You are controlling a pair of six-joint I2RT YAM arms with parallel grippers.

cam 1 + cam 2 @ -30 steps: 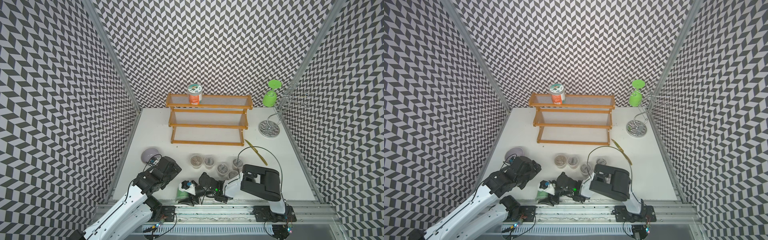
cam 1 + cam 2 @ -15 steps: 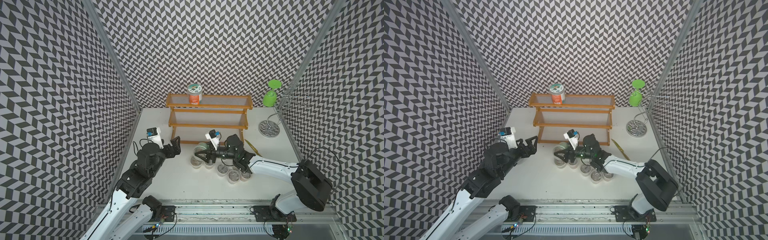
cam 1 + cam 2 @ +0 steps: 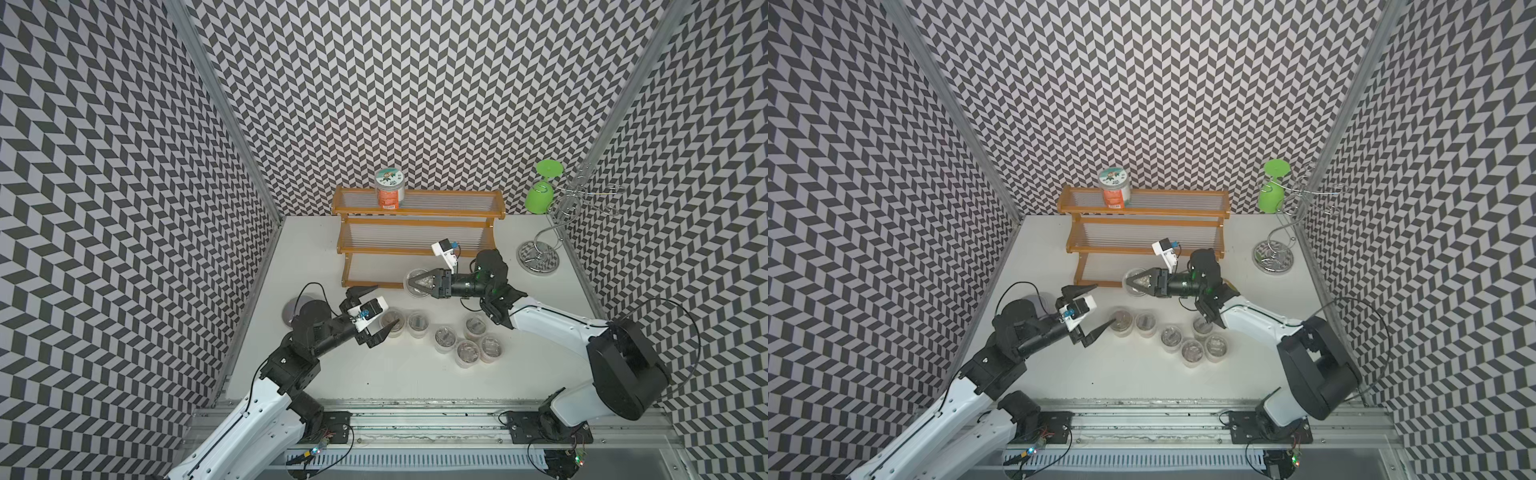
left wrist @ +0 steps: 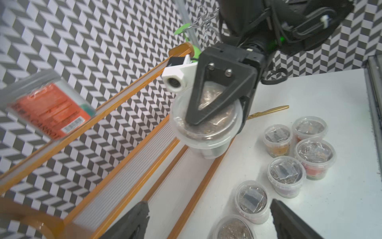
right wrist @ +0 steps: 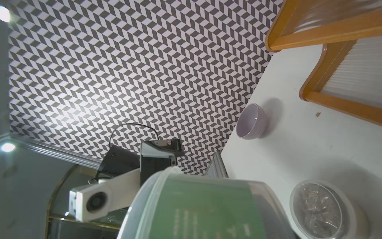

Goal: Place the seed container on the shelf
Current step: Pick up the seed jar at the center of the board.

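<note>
Seed container (image 4: pixel 204 142) over shelf (image 3: pixel 399 250) front rail
Right tool (image 3: pixel 415 281) grips it — left tool (image 3: pixel 388 304) spread wide, well apart.

All I can half make out is a blurred word like CARROT beside a barcode on the orange label of the jar (image 4: pixel 47 107) on the shelf (image 4: pixel 132 88), while the pale print on the green label of the seed container (image 5: pixel 206 207) is illegible.
</note>
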